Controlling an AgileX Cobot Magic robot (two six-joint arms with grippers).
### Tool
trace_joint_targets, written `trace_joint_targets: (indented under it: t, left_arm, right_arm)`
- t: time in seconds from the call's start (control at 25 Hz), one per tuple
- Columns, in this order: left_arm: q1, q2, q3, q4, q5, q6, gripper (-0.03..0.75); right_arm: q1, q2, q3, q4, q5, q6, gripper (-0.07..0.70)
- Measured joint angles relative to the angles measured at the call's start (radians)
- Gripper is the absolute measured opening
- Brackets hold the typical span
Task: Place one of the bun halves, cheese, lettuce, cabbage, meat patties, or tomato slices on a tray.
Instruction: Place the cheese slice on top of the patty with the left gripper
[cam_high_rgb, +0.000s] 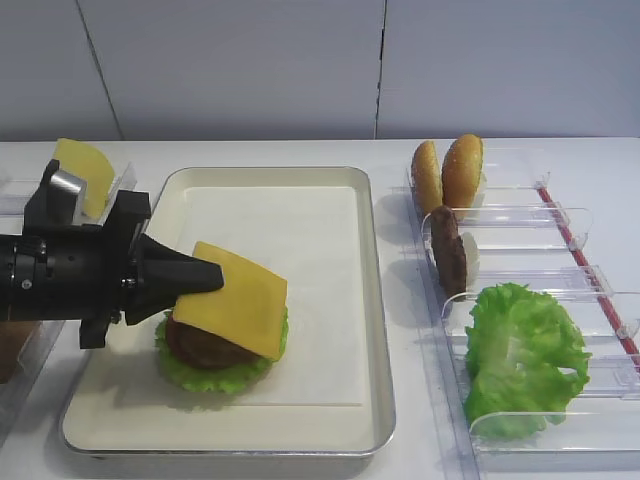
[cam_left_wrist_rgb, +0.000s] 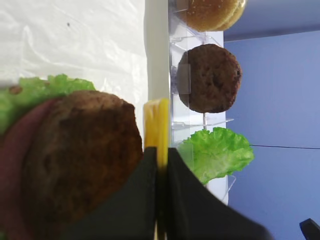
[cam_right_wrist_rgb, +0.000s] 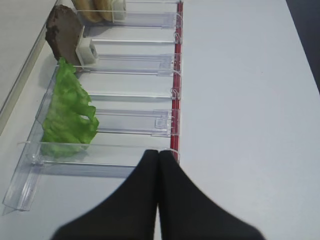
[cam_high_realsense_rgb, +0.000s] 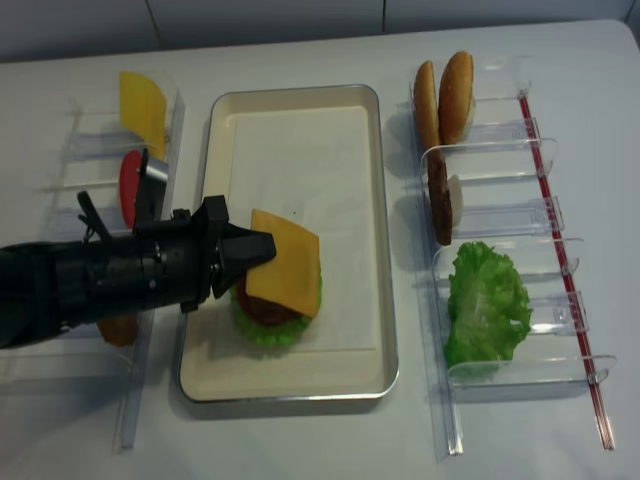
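My left gripper (cam_high_rgb: 215, 275) is shut on one edge of the yellow-orange cheese (cam_high_rgb: 240, 300). It holds the slice tilted over a meat patty (cam_high_rgb: 205, 348) that lies on lettuce (cam_high_rgb: 215, 378) in the near left part of the cream tray (cam_high_rgb: 380, 300). In the left wrist view the cheese (cam_left_wrist_rgb: 156, 127) shows edge-on between the fingers, beside the patty (cam_left_wrist_rgb: 80, 160). My right gripper (cam_right_wrist_rgb: 159, 152) is shut and empty, and shows only in its own wrist view, over the near end of the right rack. No cabbage is in view.
The clear rack on the right holds two bun halves (cam_high_rgb: 448, 172), a meat patty (cam_high_rgb: 448, 250) and a lettuce leaf (cam_high_rgb: 520, 355). The left rack holds a pale yellow slice (cam_high_realsense_rgb: 142, 100) and a tomato slice (cam_high_realsense_rgb: 130, 185), partly behind my left arm.
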Motion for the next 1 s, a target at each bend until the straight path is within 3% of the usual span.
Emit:
trace_joint_targets:
  t: [0.52,0.6,0.84,1.0]
  left_arm:
    - [0.034,0.001,0.000,0.056,-0.017,0.000,0.037]
    - [0.034,0.001,0.000,0.058,-0.017,0.000,0.099]
    - [0.034,0.001,0.000,0.060,-0.017,0.000,0.484]
    - [0.034,0.001,-0.014,0.066,0.001,0.000,0.559]
  right_arm:
    - [0.000,0.000,0.000,0.000,0.000,-0.002,0.020]
    - [0.000,0.000,0.000,0.000,0.000,-0.002,0.020]
    - [0.000,0.000,0.000,0.000,0.000,-0.002,0.020]
    - [0.000,0.000,0.000,0.000,0.000,-0.002,0.020]
